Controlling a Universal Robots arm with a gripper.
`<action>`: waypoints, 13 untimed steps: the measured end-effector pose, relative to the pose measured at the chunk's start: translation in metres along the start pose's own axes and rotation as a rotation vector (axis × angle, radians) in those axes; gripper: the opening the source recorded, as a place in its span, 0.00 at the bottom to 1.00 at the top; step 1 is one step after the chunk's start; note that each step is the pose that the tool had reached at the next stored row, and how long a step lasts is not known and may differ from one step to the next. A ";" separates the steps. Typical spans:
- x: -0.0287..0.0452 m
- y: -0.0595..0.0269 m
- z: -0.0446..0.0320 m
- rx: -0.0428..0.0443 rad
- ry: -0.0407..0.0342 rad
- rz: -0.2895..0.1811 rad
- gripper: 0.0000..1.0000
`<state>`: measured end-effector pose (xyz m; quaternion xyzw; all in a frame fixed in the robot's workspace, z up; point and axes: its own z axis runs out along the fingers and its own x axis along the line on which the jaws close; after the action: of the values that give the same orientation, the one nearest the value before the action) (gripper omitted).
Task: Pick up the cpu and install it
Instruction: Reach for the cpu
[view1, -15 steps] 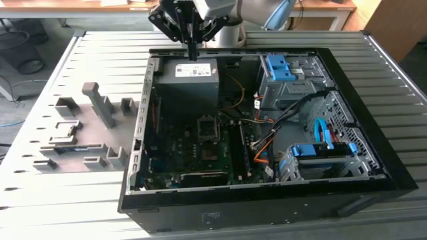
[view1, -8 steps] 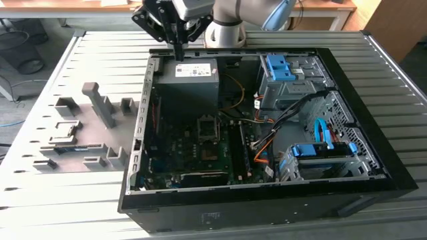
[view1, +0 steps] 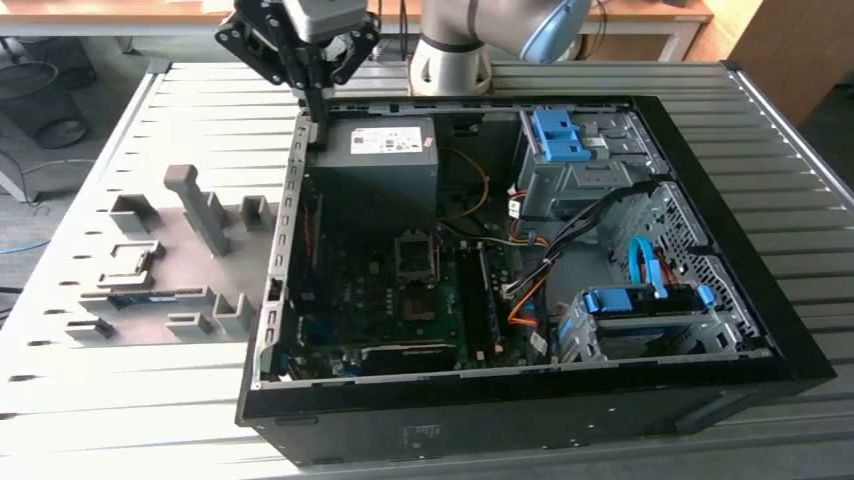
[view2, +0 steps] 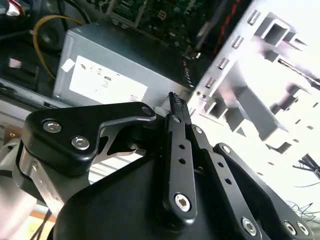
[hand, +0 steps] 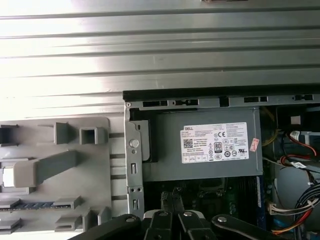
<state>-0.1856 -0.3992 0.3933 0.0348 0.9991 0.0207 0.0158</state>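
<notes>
- The gripper hangs over the far corner of the case, on the exterior view's left, just above the edge of the power supply. Whether it touches the case wall cannot be told.
- The fingers stand pressed together at their tips in the second wrist view. Nothing is seen held between them.
- The cpu shows in the first wrist view as a pale, shiny square seated in a recess of the grey tray. It is cut by the picture's edge and lies well apart from the gripper.
- The tray lies flat on the ribbed metal table, just beside the case on the exterior view's left. It carries several raised holders and a tall post.
- The case lies on its side with the cover off, so the board is exposed.
- The socket is a dark rectangular frame near the middle of the board, below the power supply in the exterior view. Its contents cannot be made out.
- Blue drive brackets and loose cables fill the part of the case on the exterior view's right.
- The arm's base stands on the table beyond the case.
</notes>
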 end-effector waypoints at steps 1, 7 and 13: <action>0.0045 -0.0003 -0.0001 0.0002 -0.0002 0.000 0.10; 0.0317 -0.0022 -0.0007 0.0028 -0.0013 0.000 0.10; 0.0592 -0.0040 -0.0013 0.0057 -0.0024 0.000 0.10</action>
<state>-0.2449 -0.3991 0.3926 0.0347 0.9991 0.0178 0.0169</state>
